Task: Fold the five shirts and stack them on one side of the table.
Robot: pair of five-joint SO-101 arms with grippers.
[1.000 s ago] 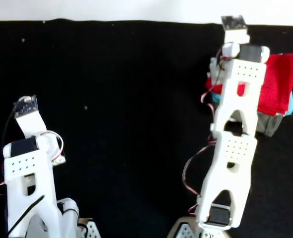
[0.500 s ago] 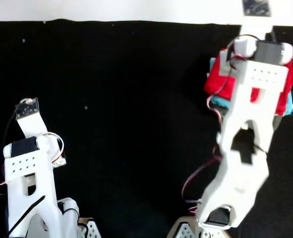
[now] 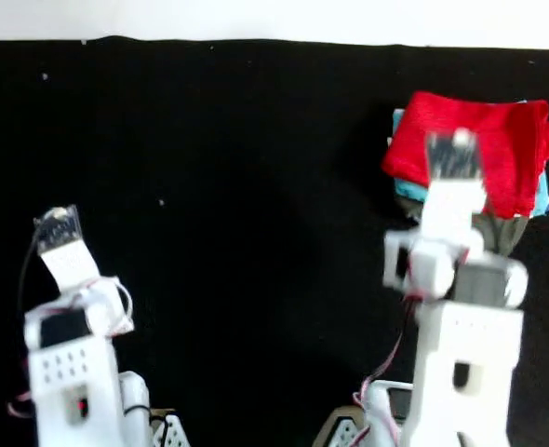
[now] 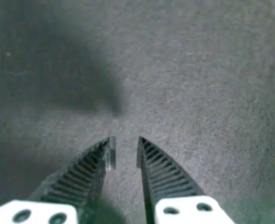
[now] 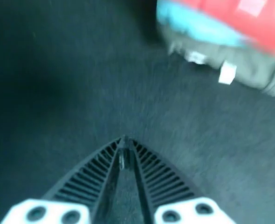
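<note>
A stack of folded shirts sits at the table's far right: a red shirt [image 3: 470,149] on top, a light blue one [image 3: 540,197] under it, and a grey one [image 3: 502,233] at the bottom. In the right wrist view the same stack shows as red [image 5: 249,18], blue [image 5: 198,25] and grey [image 5: 230,65] layers. My right gripper [image 5: 124,148] is shut and empty, over bare cloth a short way in front of the stack; its arm [image 3: 447,242] stands just before the stack. My left gripper [image 4: 125,150] hovers over bare black cloth at the near left, its fingers slightly apart, holding nothing.
A black cloth [image 3: 237,168] covers the table, with a white strip [image 3: 256,19] along the far edge. Both arm bases stand at the near edge, the left arm [image 3: 70,317] near the left corner.
The right arm has pulled back from over the shirt stack toward its base, uncovering the red shirt. The left arm has drawn back slightly toward the near edge.
</note>
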